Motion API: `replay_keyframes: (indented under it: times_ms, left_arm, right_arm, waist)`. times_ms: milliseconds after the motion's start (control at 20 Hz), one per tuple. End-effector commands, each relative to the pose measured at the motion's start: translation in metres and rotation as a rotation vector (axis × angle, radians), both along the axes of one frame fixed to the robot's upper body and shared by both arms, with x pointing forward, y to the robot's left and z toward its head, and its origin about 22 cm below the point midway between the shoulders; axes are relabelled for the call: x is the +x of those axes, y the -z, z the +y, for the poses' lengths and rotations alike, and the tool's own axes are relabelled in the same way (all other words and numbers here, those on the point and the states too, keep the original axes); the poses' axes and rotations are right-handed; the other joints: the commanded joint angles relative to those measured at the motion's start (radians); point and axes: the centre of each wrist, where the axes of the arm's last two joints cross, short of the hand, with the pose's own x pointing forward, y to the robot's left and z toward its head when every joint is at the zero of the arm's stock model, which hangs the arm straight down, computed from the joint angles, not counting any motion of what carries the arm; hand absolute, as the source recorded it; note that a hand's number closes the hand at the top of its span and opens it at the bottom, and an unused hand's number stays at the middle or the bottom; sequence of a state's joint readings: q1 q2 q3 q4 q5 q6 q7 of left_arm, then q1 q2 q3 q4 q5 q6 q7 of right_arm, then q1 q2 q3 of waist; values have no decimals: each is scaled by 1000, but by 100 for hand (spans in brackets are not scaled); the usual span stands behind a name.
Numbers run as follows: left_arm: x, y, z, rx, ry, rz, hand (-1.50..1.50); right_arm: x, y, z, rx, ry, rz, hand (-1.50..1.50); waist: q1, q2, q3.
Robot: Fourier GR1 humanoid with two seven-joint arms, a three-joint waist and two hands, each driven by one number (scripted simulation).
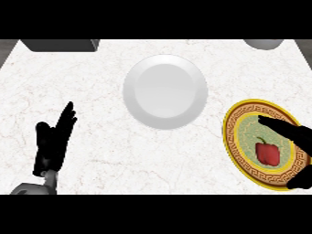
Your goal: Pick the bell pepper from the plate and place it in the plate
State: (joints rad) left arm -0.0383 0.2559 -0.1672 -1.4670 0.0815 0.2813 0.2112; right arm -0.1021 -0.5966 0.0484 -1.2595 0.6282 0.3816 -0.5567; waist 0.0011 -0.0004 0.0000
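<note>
A red bell pepper (267, 152) with a green stem lies on the yellow patterned plate (239, 132) at the right of the counter. My right hand (305, 139) is spread open around it, fingers stretched over the plate's far side and the thumb at the plate's near rim; it does not touch the pepper. A plain white plate (165, 91) sits in the middle of the counter, nothing on it. At the lower left my left hand (53, 141) rests open with its fingers pointing away.
A dark grey box (60, 45) stands at the counter's back left edge. A grey rounded object (263, 43) shows at the back right. The marble counter (118, 155) stretches between the two plates and my left hand.
</note>
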Motion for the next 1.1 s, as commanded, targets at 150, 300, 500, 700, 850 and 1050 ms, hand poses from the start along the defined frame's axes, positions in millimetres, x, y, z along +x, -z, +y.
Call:
replay_keyframes:
  times_ms: [150, 300, 500, 700, 850, 1050]
  left_arm:
    - [11, 3, -6, 15, -11, 6, 0]
    - [-11, -5, 0, -2, 14, -8, 0]
    - [5, -2, -6, -3, -3, -6, 0]
    - [-7, -1, 3, -2, -18, 13, 0]
    - [-17, 8, -4, 11, -11, 4, 0]
    - [5, -4, -15, -5, 49, -14, 0]
  right_arm:
    - [11, 17, 9, -38, -23, 26, -150]
    - [20, 32, 8, -20, -21, 15, 150]
    - [4, 41, 28, -16, -61, -104, 150]
    - [6, 45, 11, -39, -40, -135, 150]
    - [16, 23, 78, -41, -54, -194, 150]
    - [37, 18, 237, -75, -271, -207, 150]
  waist:
    - [1, 1, 0]
    - [7, 1, 1]
    - [0, 1, 0]
    - [2, 0, 0]
    - [-4, -3, -1]
    - [65, 5, -5]
